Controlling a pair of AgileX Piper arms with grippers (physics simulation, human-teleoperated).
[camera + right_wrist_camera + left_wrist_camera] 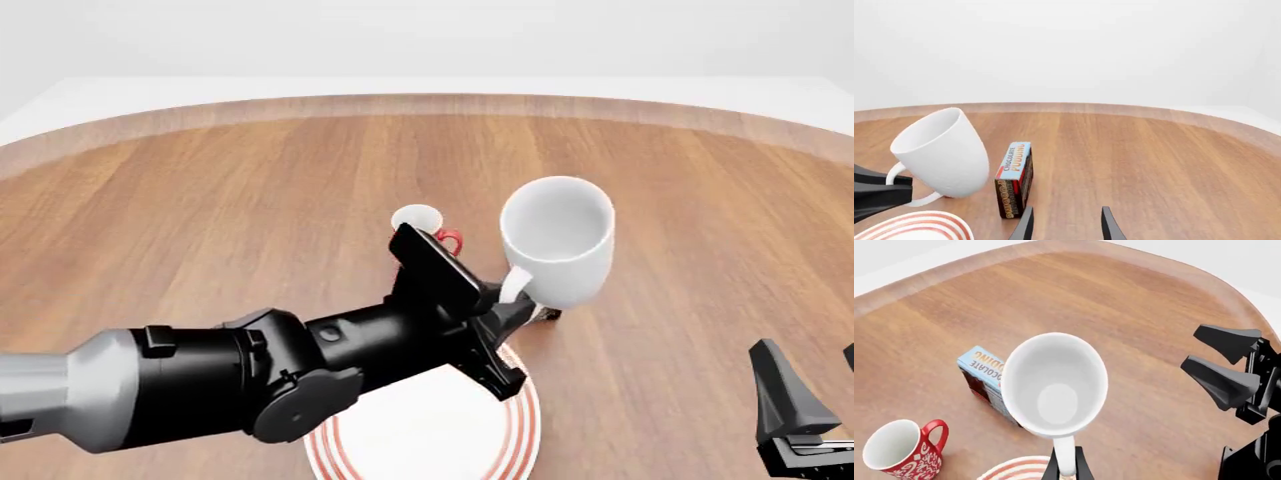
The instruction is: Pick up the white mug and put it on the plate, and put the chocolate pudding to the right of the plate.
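My left gripper (pixel 517 303) is shut on the handle of the white mug (pixel 558 238), which hangs tilted above the table just past the far right rim of the plate (pixel 430 432). In the left wrist view the white mug (pixel 1054 385) opens toward the camera and its handle sits between the fingers (pixel 1081 466). The chocolate pudding (pixel 1014 179) stands on edge on the wood beside the mug; it also shows as the chocolate pudding (pixel 982 371) behind the mug. My right gripper (pixel 1066 227) is open and empty, short of the carton.
A red mug (pixel 902 449) with a white pattern stands upright on the table, and in the front view the red mug (pixel 419 220) peeks out behind the left arm. The right gripper (pixel 814 395) sits at the front right edge. Bare wood stretches to the right of the plate.
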